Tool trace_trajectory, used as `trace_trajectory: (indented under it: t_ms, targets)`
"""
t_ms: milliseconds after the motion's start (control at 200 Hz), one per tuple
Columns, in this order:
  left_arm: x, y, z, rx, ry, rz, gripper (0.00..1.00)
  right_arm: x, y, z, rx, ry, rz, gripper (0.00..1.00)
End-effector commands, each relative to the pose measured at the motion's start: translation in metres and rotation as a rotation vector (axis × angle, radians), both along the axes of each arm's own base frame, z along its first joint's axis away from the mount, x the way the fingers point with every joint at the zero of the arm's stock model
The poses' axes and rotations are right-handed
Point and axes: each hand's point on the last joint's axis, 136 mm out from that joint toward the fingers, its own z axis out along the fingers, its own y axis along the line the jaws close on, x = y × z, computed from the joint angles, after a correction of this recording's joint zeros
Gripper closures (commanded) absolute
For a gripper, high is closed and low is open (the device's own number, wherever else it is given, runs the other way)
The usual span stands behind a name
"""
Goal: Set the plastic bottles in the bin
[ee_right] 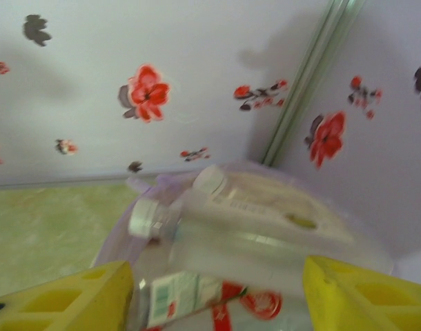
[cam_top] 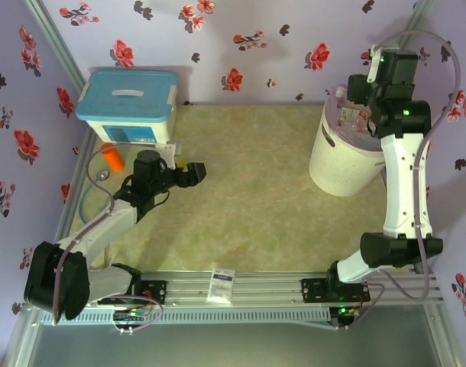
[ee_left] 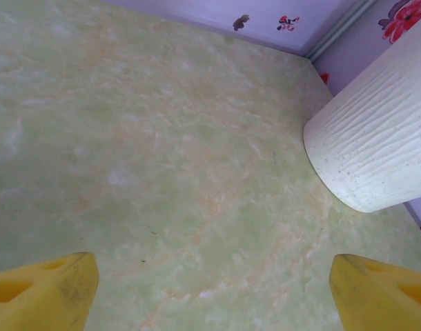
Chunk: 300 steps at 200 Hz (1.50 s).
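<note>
Plastic bottles (ee_right: 217, 207) heaped inside the bin (cam_top: 340, 164), white caps and a red-and-white label showing, all blurred. Bin upright at the far right of the table (cam_top: 248, 206), close to the wall. Directly over its mouth, right gripper (ee_right: 217, 279), yellow fingers spread wide, no grip on any bottle to be made out. Well apart on the left, left gripper (cam_top: 195, 174), jaws wide and empty over bare tabletop, near a blue-lidded white box (cam_top: 127, 107) and an orange cylinder (cam_top: 112, 157)
</note>
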Motion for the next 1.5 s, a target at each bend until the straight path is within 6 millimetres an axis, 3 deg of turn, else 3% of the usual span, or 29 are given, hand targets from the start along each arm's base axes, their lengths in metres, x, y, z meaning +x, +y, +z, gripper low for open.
trace_trajectory:
  t_ms: [0,100,205,355,440,515,580,705,920,1270,1495]
  targets:
    - [0.008,-0.011,0.026,-0.069,-0.037,-0.026,0.14,-0.027,0.029,-0.014,0.082,0.069,0.045,0.35]
    - [0.005,-0.002,0.022,-0.001,-0.03,-0.001,0.14,-0.043,0.059,-0.013,0.114,0.031,0.153,0.35]
    - [0.001,0.032,0.017,0.163,-0.045,0.11,0.12,-0.062,0.084,-0.02,0.209,-0.022,0.252,0.34]
    - [-0.01,0.086,0.014,0.356,-0.049,0.251,0.11,-0.088,0.115,-0.066,0.183,0.018,0.333,0.31]
    - [-0.014,0.128,0.008,0.468,-0.034,0.396,0.1,-0.098,0.139,-0.094,0.12,0.022,0.397,0.28]
    - [-0.018,0.16,0.003,0.518,-0.022,0.519,0.05,-0.106,0.159,-0.124,0.044,0.029,0.439,0.18]
    - [-0.021,0.184,-0.003,0.542,-0.019,0.61,0.0,-0.106,0.167,-0.146,0.013,0.015,0.463,0.03]
    - [-0.018,0.22,-0.017,0.527,-0.008,0.746,0.0,-0.093,0.162,-0.191,-0.032,-0.019,0.418,0.01]
    - [-0.007,0.257,-0.04,0.551,-0.05,0.848,0.0,-0.058,0.124,-0.26,-0.074,0.014,0.296,0.01]
    - [0.029,0.263,-0.076,0.528,-0.101,0.804,0.0,-0.031,0.076,-0.328,-0.148,0.066,0.159,0.01]
    - [0.039,0.261,-0.076,0.501,-0.184,0.79,0.0,-0.022,0.061,-0.338,-0.104,-0.03,0.102,0.01]
